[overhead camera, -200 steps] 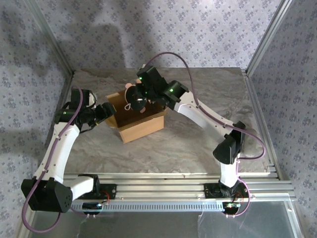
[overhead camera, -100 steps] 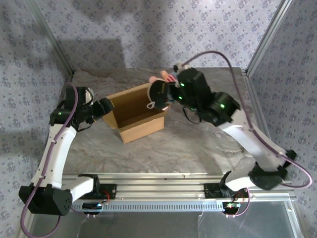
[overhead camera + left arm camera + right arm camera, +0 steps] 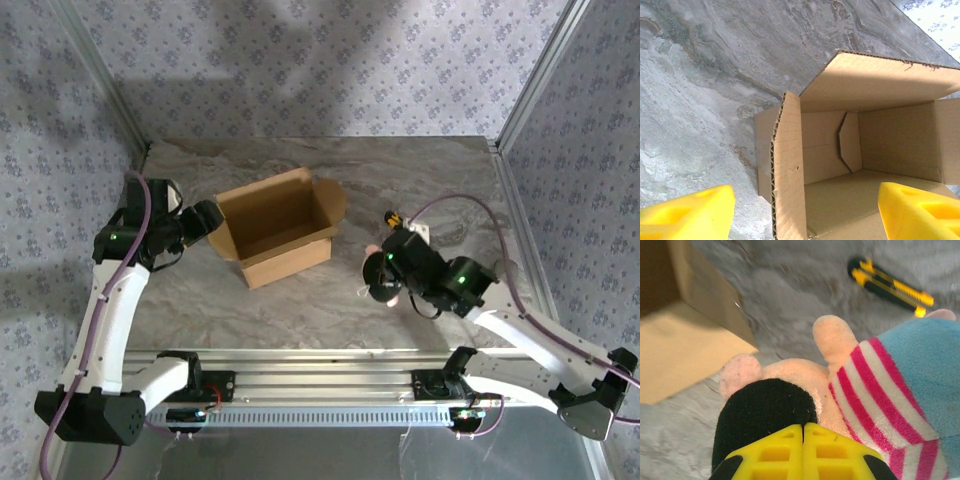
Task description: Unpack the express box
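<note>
Express box [image 3: 280,225] noted open at centre-left of worktop [image 3: 420,170], interior bare. Left tool [image 3: 207,221] held apart astride its left wall, likely for bracing. Right tool [image 3: 802,450] clamped on plush toy [image 3: 875,375], lower right, held clear for set-down.

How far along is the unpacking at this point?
Done: the express box stands open, and its inside looks bare in the left wrist view. In hand: the right gripper is shut on the plush toy, beside the box. Left, likely: set the toy down and release.
</note>
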